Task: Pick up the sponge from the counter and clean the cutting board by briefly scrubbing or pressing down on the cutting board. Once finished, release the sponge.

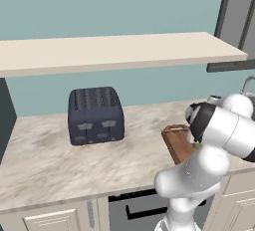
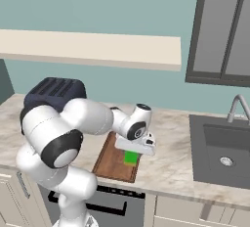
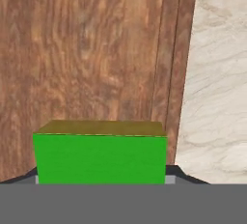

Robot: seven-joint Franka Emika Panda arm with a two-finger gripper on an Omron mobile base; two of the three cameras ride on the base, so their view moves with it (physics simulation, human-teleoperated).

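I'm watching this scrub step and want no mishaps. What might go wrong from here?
1. The sponge sits in the gripper close to the raised rim of the cutting board; a sideways scrub may catch that rim or slide onto the counter.
2. The board lies near the counter's front edge; a hard press might shove it.

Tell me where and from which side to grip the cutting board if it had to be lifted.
Grip the cutting board at a long-side rim, probably from above with one finger on each side of the rim. The hand view shows a raised ridge along the edge beside the counter, which gives a lip to pinch. First the gripper would need to release the sponge.
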